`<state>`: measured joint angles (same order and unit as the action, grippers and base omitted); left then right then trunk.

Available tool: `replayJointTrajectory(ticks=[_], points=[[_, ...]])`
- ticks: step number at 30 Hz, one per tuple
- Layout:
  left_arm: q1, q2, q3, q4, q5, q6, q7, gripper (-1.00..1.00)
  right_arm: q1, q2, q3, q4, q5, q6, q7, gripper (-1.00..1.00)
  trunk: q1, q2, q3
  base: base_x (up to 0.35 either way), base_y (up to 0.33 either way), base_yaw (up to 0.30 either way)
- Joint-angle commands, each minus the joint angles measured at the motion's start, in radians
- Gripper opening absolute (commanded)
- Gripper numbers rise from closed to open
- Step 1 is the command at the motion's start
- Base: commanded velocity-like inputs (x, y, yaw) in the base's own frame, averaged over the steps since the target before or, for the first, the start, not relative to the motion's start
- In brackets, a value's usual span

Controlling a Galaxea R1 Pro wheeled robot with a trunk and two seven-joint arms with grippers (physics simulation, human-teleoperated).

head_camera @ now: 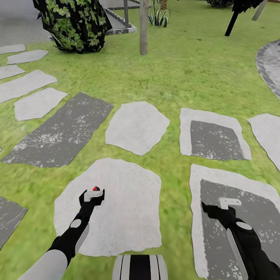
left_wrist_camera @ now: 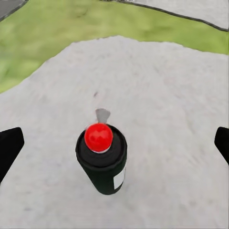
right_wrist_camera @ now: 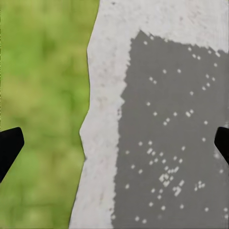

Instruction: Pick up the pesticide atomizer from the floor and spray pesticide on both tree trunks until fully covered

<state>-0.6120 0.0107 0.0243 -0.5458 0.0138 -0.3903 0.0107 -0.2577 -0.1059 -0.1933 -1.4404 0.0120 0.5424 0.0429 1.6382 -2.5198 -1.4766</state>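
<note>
Your left tool (left_wrist_camera: 114, 143) is spread wide, the pesticide atomizer (left_wrist_camera: 102, 157) standing between its fingers on the pale paving stone (head_camera: 128, 210). Your right tool (right_wrist_camera: 114, 143), also wide, hovers over another slab.

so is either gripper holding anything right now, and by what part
Nothing is held. The left gripper is open, its fingers wide apart on either side of the pesticide atomizer, which stands on a pale paving stone. The right gripper is open over another stone.
</note>
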Motion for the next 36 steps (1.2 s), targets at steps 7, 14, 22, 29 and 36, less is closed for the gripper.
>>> replayJointTrajectory(ticks=[7, 14, 22, 29, 36], points=[[0.000, 0.000, -0.001, 0.000, 0.000, -0.004, 0.000, 1.00, 0.000, 0.000, 0.000, 0.000, 0.000, 0.000, 0.000, 1.00, 0.000, 0.000, 0.000, 0.053, 0.006, 0.000], [0.000, 0.000, -0.001, 0.000, 0.000, -0.004, 0.000, 1.00, 0.000, 0.000, 0.000, 0.000, 0.000, 0.000, 0.000, 1.00, 0.000, 0.000, -0.004, 0.003, 0.000, 0.129], [0.000, -0.001, -0.001, -0.001, 0.000, -0.004, 0.000, 1.00, 0.000, 0.000, 0.000, 0.000, 0.000, 0.000, 0.000, 1.00, 0.002, -0.001, -0.028, 0.000, 0.000, 0.109], [0.000, -0.002, -0.001, 0.000, 0.000, -0.004, 0.000, 1.00, 0.000, 0.000, 0.000, 0.000, 0.000, 0.000, 0.000, 1.00, 0.002, -0.001, -0.028, 0.000, 0.000, 0.005], [0.000, -0.002, -0.001, 0.000, 0.002, -0.004, 0.000, 1.00, 0.000, 0.000, 0.000, 0.000, 0.000, 0.001, 0.000, 1.00, 0.005, -0.003, -0.051, 0.000, 0.000, 0.000]])
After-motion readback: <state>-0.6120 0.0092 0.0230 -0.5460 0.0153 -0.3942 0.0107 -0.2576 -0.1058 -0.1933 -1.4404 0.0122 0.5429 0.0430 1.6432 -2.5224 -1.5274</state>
